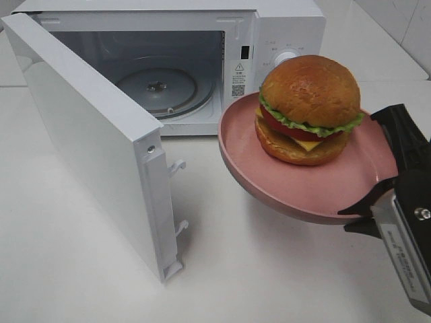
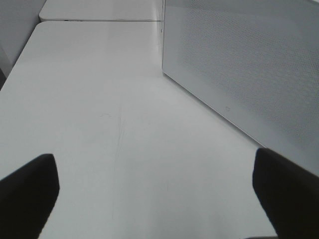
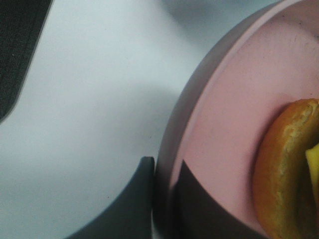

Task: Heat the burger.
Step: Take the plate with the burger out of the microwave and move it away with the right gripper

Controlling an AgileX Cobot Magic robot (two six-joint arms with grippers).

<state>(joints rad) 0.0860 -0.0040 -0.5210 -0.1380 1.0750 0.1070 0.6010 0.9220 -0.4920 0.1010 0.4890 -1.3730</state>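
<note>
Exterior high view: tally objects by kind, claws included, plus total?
Microwave, door open: 1
Glass turntable inside it: 1
Pink plate, lifted off the table: 1
Burger on the plate: 1
Claw in this view: 1, the right claw, shut on the plate's rim
Total: 5
</note>
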